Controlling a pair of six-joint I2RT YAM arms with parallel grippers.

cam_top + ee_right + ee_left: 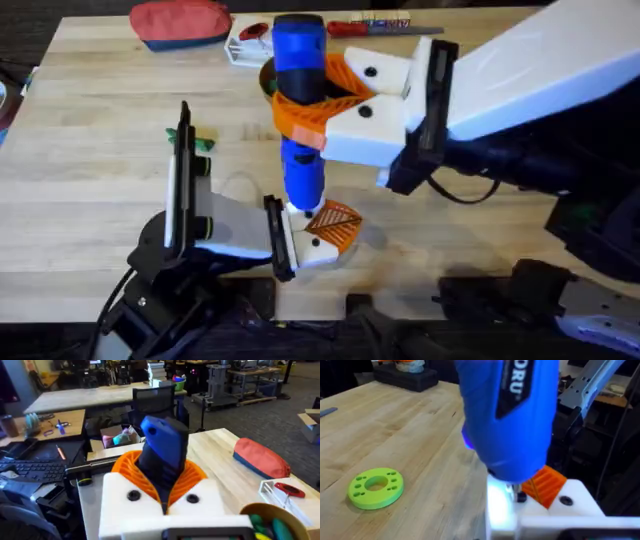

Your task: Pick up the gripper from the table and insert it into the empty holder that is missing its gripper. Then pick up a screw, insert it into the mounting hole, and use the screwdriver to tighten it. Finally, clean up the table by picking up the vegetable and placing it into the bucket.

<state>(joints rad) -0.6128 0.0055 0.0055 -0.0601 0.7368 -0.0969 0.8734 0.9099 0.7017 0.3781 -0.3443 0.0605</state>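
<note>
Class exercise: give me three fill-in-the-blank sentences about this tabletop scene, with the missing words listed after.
1. The right gripper is clamped on the ____ screwdriver.
2. The screwdriver stands ____, tip down on the holder.
3. The ring disc on the table is coloured ____.

Missing words: blue; upright; green

Wooden table (90,160), my two arms over it.

My right gripper (318,100): white fingers with orange pads clamped around the blue screwdriver (300,110), held upright at centre, tip down.

Screwdriver tip meets the white holder (318,250) with the orange gripper (335,225) seated in it, near centre.

My left gripper (300,245): at the holder from the left; I cannot tell how its fingers stand.

Far edge: red pouch (180,22) at left, white box (245,42) beside it, red-handled file (370,27) to the right.

Bucket (268,80): yellow rim just showing behind the screwdriver.
</note>
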